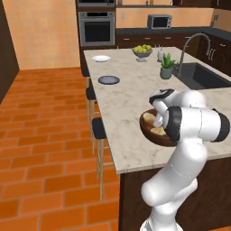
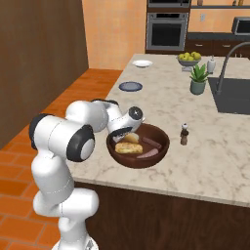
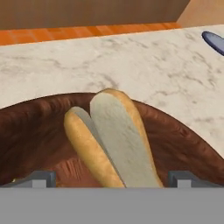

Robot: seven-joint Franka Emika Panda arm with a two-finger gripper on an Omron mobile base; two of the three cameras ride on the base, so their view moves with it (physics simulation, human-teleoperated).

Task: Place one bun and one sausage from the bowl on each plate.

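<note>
**Q:** How do the jaws stand, and how is the arm posed?

**A:** The gripper (image 3: 112, 177) is spread to its widest and holds nothing. Its two finger tips (image 3: 40, 178) straddle a split bun (image 3: 109, 140) that lies in the bowl (image 3: 175, 140), just ahead at 12 o'clock in the hand view. In the right base view the gripper (image 2: 128, 133) dips over the bowl's (image 2: 161, 154) far-left rim, with the arm folded at the elbow and the forearm reaching forward over the counter edge.

**Q:** What does the bowl contain?

**A:** Buns (image 2: 129, 148) on its left side and sausages (image 2: 151, 143) on its right.

**Q:** What lies around it?

**A:** On the marble counter (image 2: 215, 161), a pepper mill (image 2: 184, 134) stands near the bowl at 3 o'clock. The blue-grey plate (image 2: 130, 86) lies well apart at 12 o'clock, the white plate (image 2: 142, 63) beyond it. A potted plant (image 2: 198, 78) and a fruit bowl (image 2: 189, 59) stand toward 1 o'clock, beside the sink (image 2: 239, 97). Between gripper and plates the counter is bare.
</note>
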